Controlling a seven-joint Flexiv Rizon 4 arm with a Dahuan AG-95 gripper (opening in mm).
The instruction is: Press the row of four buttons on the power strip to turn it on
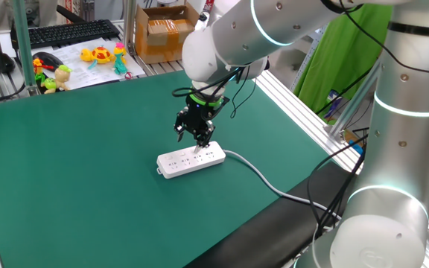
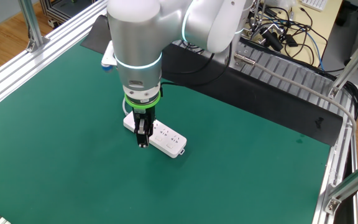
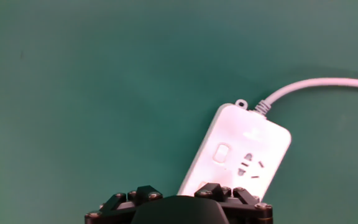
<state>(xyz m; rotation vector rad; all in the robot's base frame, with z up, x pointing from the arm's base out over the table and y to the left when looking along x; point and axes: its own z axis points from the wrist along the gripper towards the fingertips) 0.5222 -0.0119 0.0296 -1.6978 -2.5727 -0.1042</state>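
The power strip [image 1: 181, 164] is a long white bar lying flat on the green mat, and its whitish cable [image 1: 263, 179] runs off to the right. My gripper [image 1: 194, 140] points straight down over the strip's far long edge, close above it. I cannot tell whether it touches the strip. Its black fingers stand apart, open, with nothing between them. In the other fixed view the gripper [image 2: 142, 142] covers part of the power strip [image 2: 166, 140]. The hand view shows the strip's cable end [image 3: 253, 146] with one of the buttons [image 3: 222, 153] beside a socket. The other buttons are hidden behind the gripper body.
Beyond the mat's far edge lie a keyboard [image 1: 69, 33], small toys [image 1: 99, 56] and a cardboard box [image 1: 166, 33]. Aluminium rails [image 1: 296, 108] border the mat on the right. A black strip [image 1: 274, 223] runs along the mat's near right edge. Loose cables [image 2: 278, 31] lie behind the table.
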